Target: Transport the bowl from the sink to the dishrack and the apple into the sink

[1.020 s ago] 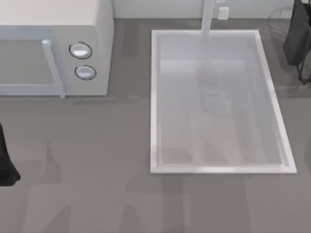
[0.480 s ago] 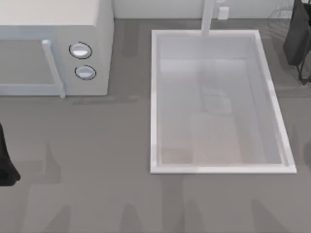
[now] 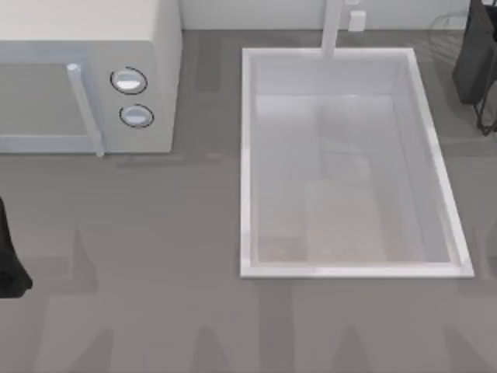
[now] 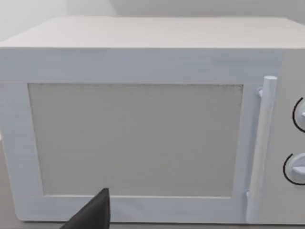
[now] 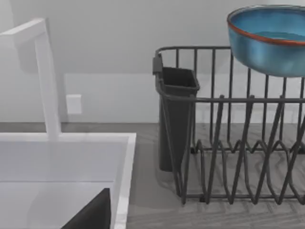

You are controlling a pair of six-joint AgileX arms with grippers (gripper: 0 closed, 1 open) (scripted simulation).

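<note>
The blue bowl (image 5: 268,40) with its reddish rim sits high at the dishrack (image 5: 228,157), level with the rack's top rail. This dark wire rack (image 3: 477,62) stands at the table's far right corner, beside the sink (image 3: 349,271). Nothing lies in the white basin. A dark part of my right gripper (image 5: 93,214) shows near the sink rim (image 5: 71,137), apart from the bowl. My left arm (image 3: 8,260) is parked at the left edge, its gripper (image 4: 93,214) facing the microwave. The apple is out of view.
A white microwave (image 3: 85,31) with two round knobs fills the far left corner; its door (image 4: 138,138) is closed. The white tap (image 3: 332,27) rises behind the sink. A dark utensil cup (image 5: 176,119) hangs on the rack's near corner. Grey tabletop (image 3: 155,233) lies in front.
Faint shadows on the table's front and in the sink have shifted slightly. Nothing else has visibly moved.
</note>
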